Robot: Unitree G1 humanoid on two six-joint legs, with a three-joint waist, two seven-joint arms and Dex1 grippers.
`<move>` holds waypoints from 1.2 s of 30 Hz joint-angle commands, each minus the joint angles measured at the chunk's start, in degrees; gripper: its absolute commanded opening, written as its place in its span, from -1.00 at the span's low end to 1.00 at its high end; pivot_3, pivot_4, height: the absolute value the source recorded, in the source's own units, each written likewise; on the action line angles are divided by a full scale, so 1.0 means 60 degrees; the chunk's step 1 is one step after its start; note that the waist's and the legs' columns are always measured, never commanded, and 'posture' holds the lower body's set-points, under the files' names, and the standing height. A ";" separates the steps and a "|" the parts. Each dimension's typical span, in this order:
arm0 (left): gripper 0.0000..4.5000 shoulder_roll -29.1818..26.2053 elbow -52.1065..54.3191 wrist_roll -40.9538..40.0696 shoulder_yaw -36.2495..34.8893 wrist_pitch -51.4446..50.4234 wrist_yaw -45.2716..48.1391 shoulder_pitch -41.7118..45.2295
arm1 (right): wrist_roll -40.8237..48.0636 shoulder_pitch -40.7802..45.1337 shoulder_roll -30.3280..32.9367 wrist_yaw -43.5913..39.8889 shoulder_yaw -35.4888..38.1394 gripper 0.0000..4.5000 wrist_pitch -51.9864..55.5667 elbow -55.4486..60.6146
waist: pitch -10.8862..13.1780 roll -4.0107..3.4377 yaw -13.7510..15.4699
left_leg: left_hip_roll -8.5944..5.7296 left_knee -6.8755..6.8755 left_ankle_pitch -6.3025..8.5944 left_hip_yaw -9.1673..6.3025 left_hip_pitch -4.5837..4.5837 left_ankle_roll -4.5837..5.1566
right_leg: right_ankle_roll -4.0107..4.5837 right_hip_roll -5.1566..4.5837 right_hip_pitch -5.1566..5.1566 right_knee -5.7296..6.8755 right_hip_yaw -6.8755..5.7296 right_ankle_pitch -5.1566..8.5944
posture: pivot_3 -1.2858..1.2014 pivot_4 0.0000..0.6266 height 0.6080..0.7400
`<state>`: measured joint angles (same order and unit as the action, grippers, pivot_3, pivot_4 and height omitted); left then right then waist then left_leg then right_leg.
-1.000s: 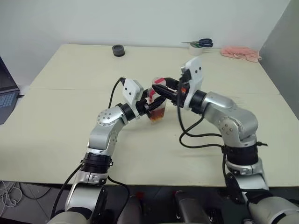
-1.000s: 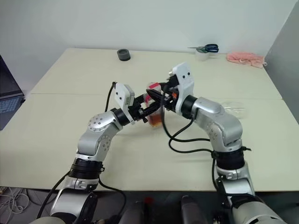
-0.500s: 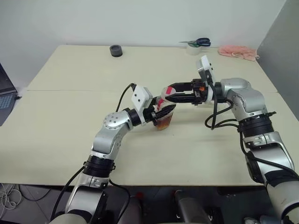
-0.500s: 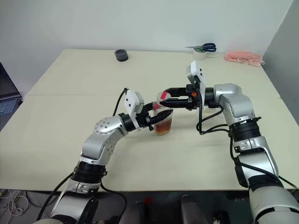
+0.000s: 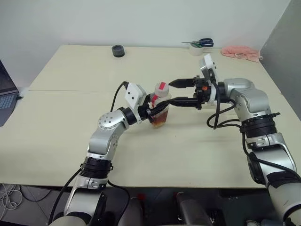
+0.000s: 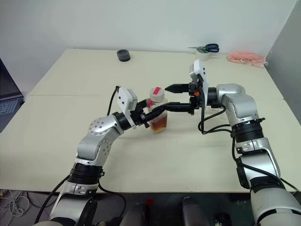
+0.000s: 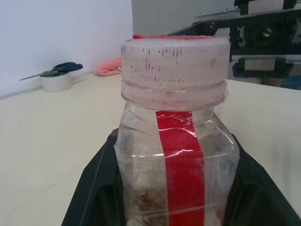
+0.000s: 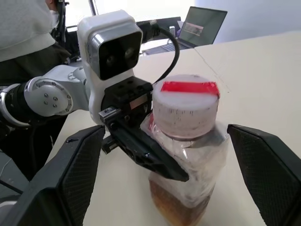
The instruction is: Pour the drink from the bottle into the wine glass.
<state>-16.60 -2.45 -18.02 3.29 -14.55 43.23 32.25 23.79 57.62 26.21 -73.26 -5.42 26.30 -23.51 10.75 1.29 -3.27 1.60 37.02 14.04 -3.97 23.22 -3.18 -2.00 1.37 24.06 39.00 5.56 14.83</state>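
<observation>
My left gripper is shut on the body of the bottle, a small clear one with a red label strip, and holds it upright just above the table. Its red-and-white cap sits on the neck. The drink, an amber liquid, fills the bottle's lower part. My right gripper reaches in level from the right. It is open, one finger on each side of the cap and neither touching it. The wine glass is hidden from view.
Along the table's far edge lie a black round object, scissors on a tape roll and a pink cloth. A laptop sits off the left edge. A person sits behind my left arm.
My right gripper, shut on the cap half a second ago, has opened. Over the second the right arm swung out to the right. The bottle stays in the left gripper.
</observation>
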 commanded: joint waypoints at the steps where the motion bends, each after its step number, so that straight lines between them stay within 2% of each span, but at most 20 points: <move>1: -0.17 0.0059 0.0390 -0.0210 -0.0150 0.0189 0.0020 0.0263 | 0.0069 0.0217 0.0077 0.1102 0.0627 1.00 0.0348 0.0938 | 0.0000 -0.0001 0.0000 | 0.0000 0.0000 0.0000 0.0000 0.0000 0.0000 | 0.0000 0.0000 0.0000 0.0001 0.0001 0.0000 | 0.03 -0.52 1.00; 5: -0.17 0.0117 0.0324 -0.0192 -0.0147 0.0224 0.0007 0.0292 | 0.0013 -0.0298 -0.0087 0.2989 0.0805 1.00 0.1346 0.2920 | 0.0000 -0.0001 0.0001 | 0.0002 -0.0003 0.0000 -0.0002 0.0002 0.0000 | 0.0000 0.0001 0.0002 0.0002 0.0000 0.0000 | 0.03 -0.52 1.00; 9: -0.17 0.0261 0.0202 -0.0223 -0.0141 0.0298 0.0031 0.0325 | 0.0419 -0.1220 -0.0461 0.4753 0.0663 1.00 0.3358 0.5757 | 0.0000 -0.0001 0.0012 | 0.0003 -0.0004 0.0000 -0.0010 0.0008 0.0000 | -0.0001 0.0001 0.0003 -0.0001 -0.0003 0.0001 | 0.03 -0.52 1.00; 12: -0.17 0.0382 0.0004 -0.0181 -0.0101 0.0389 0.0091 0.0444 | 0.0371 -0.1608 -0.0816 0.6074 0.0646 1.00 0.4487 0.7120 | 0.0000 -0.0001 0.0018 | 0.0001 0.0002 -0.0001 -0.0014 0.0014 -0.0002 | -0.0001 0.0001 0.0004 0.0002 -0.0005 0.0001 | 0.03 -0.52 1.00; 16: -0.17 0.0515 -0.0383 -0.0150 -0.0078 0.0568 0.0236 0.0708 | -0.0404 -0.1806 -0.1004 0.7787 0.0243 1.00 0.5309 0.8165 | 0.0000 -0.0001 0.0032 | -0.0006 0.0005 -0.0017 -0.0017 0.0013 -0.0028 | -0.0002 0.0000 0.0002 0.0005 -0.0007 0.0001 | 0.03 -0.52 1.00; 19: -0.17 0.0591 -0.0618 -0.0140 -0.0073 0.0687 0.0345 0.0872 | -0.0525 -0.1800 -0.1753 0.9016 0.0523 1.00 0.6018 0.8593 | 0.0000 -0.0001 0.0007 | -0.0005 0.0002 -0.0022 -0.0017 0.0012 -0.0029 | -0.0004 0.0007 0.0004 0.0004 -0.0005 0.0002 | 0.03 -0.52 1.00; 24: -0.17 0.0644 -0.0787 -0.0114 -0.0075 0.0793 0.0458 0.0948 | -0.0780 -0.1921 -0.2442 1.0070 0.0408 1.00 0.6746 0.8930 | -0.0001 -0.0001 0.0008 | 0.0000 -0.0006 -0.0023 -0.0021 0.0015 -0.0030 | -0.0001 0.0011 0.0007 0.0005 -0.0009 0.0001 | 0.03 -0.52 1.00; 35: -0.17 0.0611 -0.0753 -0.0090 -0.0057 0.0834 0.0480 0.0864 | -0.0733 -0.1979 -0.3379 1.0959 0.0783 1.00 0.7355 0.9253 | -0.0001 -0.0001 0.0001 | -0.0002 -0.0003 -0.0023 -0.0021 0.0015 -0.0030 | -0.0002 0.0009 0.0006 0.0004 -0.0010 0.0001 | 0.03 -0.52 1.00; 36: -0.17 0.0609 -0.0744 -0.0087 -0.0054 0.0834 0.0475 0.0854 | -0.0740 -0.1976 -0.3434 1.1023 0.0814 0.84 0.7392 0.9277 | -0.0001 -0.0002 -0.0001 | -0.0002 -0.0004 -0.0023 -0.0022 0.0015 -0.0030 | -0.0002 0.0009 0.0007 0.0004 -0.0010 0.0001 | 0.03 -0.52 1.00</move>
<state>-13.08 -9.17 -17.91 3.16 -10.84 45.75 36.45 19.16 45.44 6.09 -8.02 -1.65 70.63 29.31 10.74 1.29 -3.27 1.59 36.99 13.91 -4.10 23.31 -3.36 -2.00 1.43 24.10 39.03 5.50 14.83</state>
